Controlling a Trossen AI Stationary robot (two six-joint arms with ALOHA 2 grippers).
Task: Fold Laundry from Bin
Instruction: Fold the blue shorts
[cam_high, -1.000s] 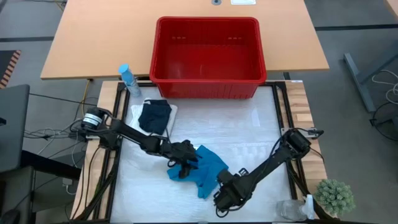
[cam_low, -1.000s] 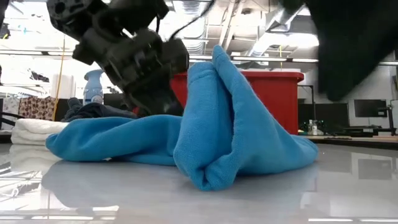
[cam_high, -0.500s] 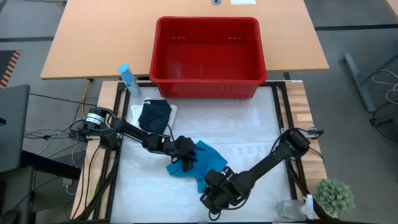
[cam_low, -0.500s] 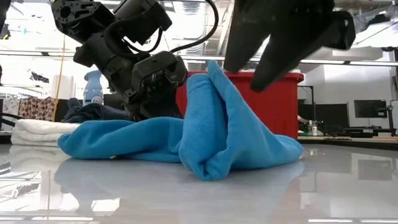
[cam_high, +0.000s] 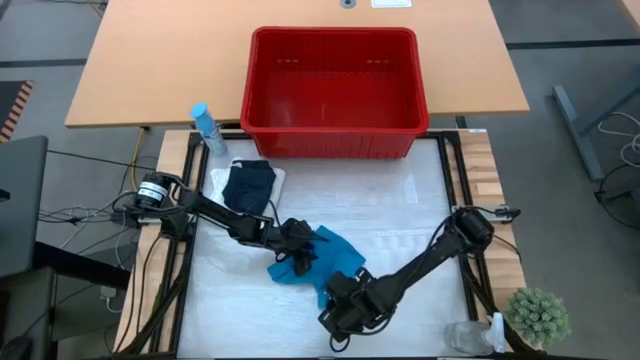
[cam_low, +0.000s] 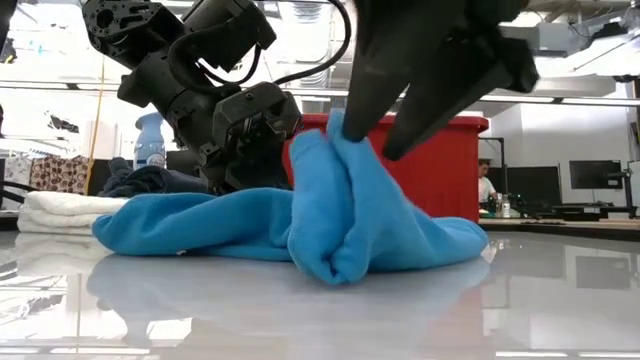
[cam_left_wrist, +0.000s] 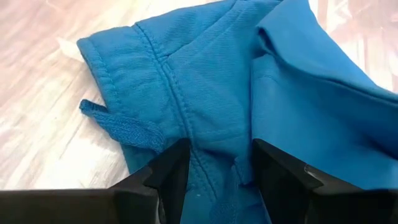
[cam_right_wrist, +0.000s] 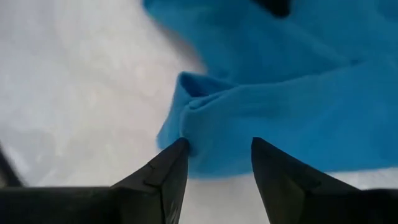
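From above we lose much of the teal-blue cloth (cam_high: 335, 262) under both arms. The left tool (cam_high: 300, 252) covers its near-left part, and the right tool (cam_high: 345, 303) hides the corner nearest the table's front edge.

The cloth is soft knit with a stitched hem and a small woven loop. It lies crumpled on the glossy white table (cam_high: 400, 220), and its long axis runs diagonally from the left tool toward the right one. In the low view a fold stands up between the right tool's spread fingers (cam_low: 365, 75), which straddle it. The left tool's fingers (cam_left_wrist: 168, 171) stand apart with cloth between them.

The navy piece (cam_high: 248, 186) rests on folded white fabric (cam_high: 274, 190) near the red bin (cam_high: 335, 90), whose slotted plastic walls stand behind the table.
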